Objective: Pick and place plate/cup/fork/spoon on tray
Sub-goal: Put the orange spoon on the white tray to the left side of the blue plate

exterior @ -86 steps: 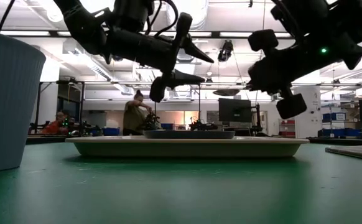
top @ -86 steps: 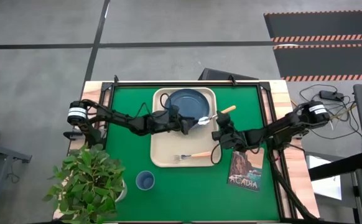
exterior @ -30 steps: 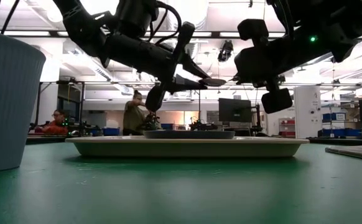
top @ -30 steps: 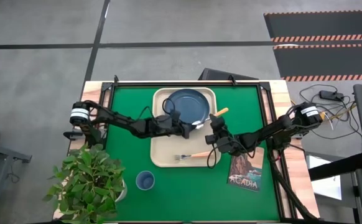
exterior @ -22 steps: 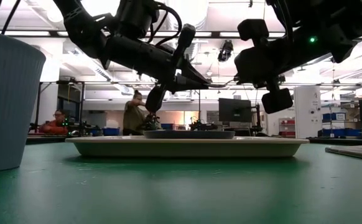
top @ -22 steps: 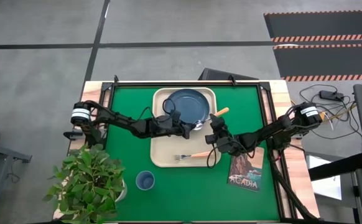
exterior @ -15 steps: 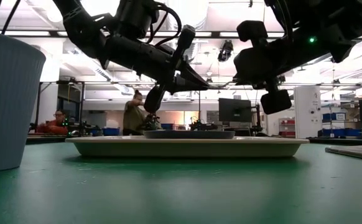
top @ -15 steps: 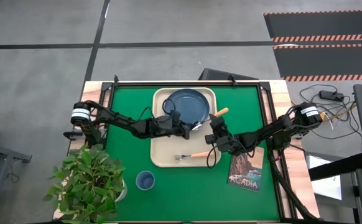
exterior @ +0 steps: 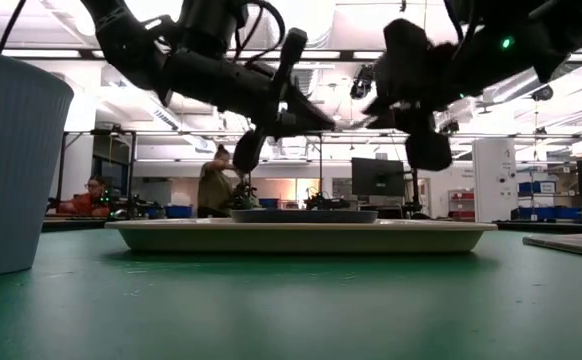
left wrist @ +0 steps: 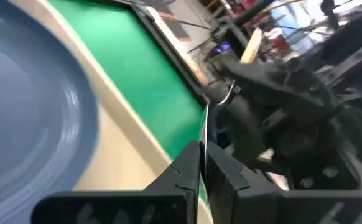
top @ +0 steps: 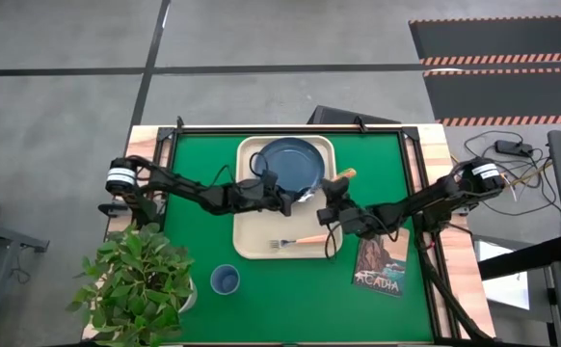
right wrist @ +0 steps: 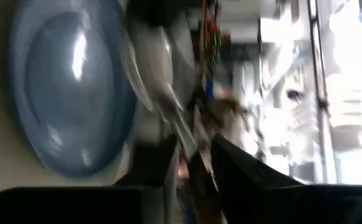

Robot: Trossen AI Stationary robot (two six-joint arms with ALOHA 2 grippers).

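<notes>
High view shows your spoon [top: 322, 186] hanging in the air right over the tray's [top: 250, 247] right edge, beside the plate [top: 289, 162], long axis running diagonally with the bowl toward the left gripper [top: 297, 197] and the wooden handle poking out past the right gripper [top: 327, 206]. The left wrist view has the left fingers pinched shut on the thin bowl end. The right gripper's basically on the handle side, just as near, but it's opening, loose around it rather than clamped.
</notes>
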